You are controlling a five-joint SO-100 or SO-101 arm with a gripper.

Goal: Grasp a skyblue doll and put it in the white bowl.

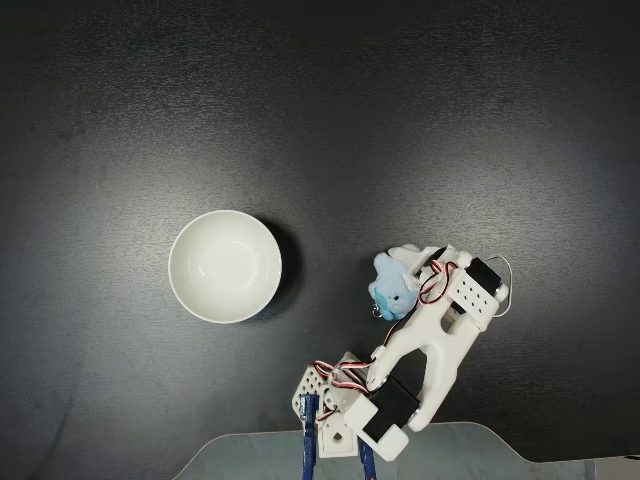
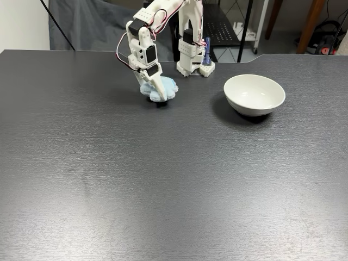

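Fingers open around skyblue doll — doll between them; white bowl apart.

Table: matte black with a faint grey sheen.
Bowl: plain glossy white, no pattern.
Doll: fluffy sky blue with a small white patch.
Arm: white plastic with black motor blocks.
Wires: red, white and black strands.
Clamps: blue, at the arm's base.
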